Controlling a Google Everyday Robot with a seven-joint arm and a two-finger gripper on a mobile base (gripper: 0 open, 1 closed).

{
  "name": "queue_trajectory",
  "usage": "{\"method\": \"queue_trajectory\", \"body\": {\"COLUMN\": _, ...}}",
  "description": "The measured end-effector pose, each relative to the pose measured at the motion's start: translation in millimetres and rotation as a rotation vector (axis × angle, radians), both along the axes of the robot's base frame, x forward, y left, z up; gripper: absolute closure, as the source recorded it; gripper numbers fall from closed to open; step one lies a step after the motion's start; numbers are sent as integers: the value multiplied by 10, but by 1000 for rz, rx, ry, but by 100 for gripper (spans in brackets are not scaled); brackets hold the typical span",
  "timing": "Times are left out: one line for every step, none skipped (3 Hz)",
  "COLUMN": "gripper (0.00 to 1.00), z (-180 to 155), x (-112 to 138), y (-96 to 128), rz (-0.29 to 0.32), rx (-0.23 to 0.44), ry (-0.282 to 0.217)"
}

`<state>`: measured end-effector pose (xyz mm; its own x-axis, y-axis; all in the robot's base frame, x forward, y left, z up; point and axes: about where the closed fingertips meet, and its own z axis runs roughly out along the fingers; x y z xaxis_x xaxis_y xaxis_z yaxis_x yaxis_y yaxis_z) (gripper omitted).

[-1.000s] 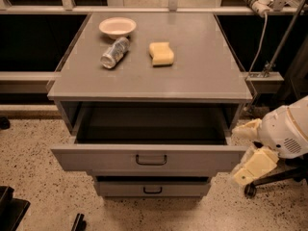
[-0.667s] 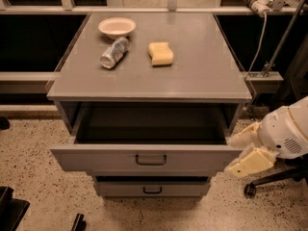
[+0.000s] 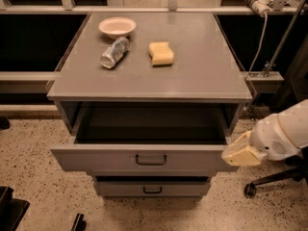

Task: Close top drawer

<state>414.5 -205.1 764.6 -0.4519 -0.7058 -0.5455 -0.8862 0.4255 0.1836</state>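
The top drawer (image 3: 96,158) is standing pulled well out of the cabinet, its dark inside gaping under the worktop (image 3: 207,71) and its loop handle (image 3: 150,160) sitting at the middle of the gray front. The hand (image 3: 236,154) is coming in from the right, low, at the drawer front's right end. It is looking as if it is touching that corner, though contact is hard to confirm from this angle. The hand is nearly together and still closing.

My read is that it is lining up there to push the front flat, not to grab the handle; closing needs only a shove. Pushing at 1 end could be skewing the drawer on its runners, so a spot nearer the middle may be serving better.

Up top, 1 bowl (image 3: 117,26), 1 bottle (image 3: 114,53) lying on its side and 1 sponge (image 3: 161,53) are resting clear of the action. The bottle's label is not showing anything readable, and no other writing is showing. A lower drawer (image 3: 120,189) is sitting slightly out.
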Motion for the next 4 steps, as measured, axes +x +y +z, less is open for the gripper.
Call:
{"method": "queue_trajectory", "body": {"gripper": 100, "z": -479, "x": 245, "y": -130, "rz": -72, "rx": 22, "ry": -27}}
{"method": "queue_trajectory", "body": {"gripper": 100, "z": -808, "x": 301, "y": -270, "rz": -177, "rx": 29, "ry": -94}}
{"method": "queue_trajectory", "body": {"gripper": 100, "z": -1005, "x": 451, "y": -362, "rz": -257, "rx": -1, "ry": -186}}
{"method": "queue_trajectory", "body": {"gripper": 100, "z": -1057, "x": 588, "y": -383, "rz": -285, "rx": -17, "ry": -230}}
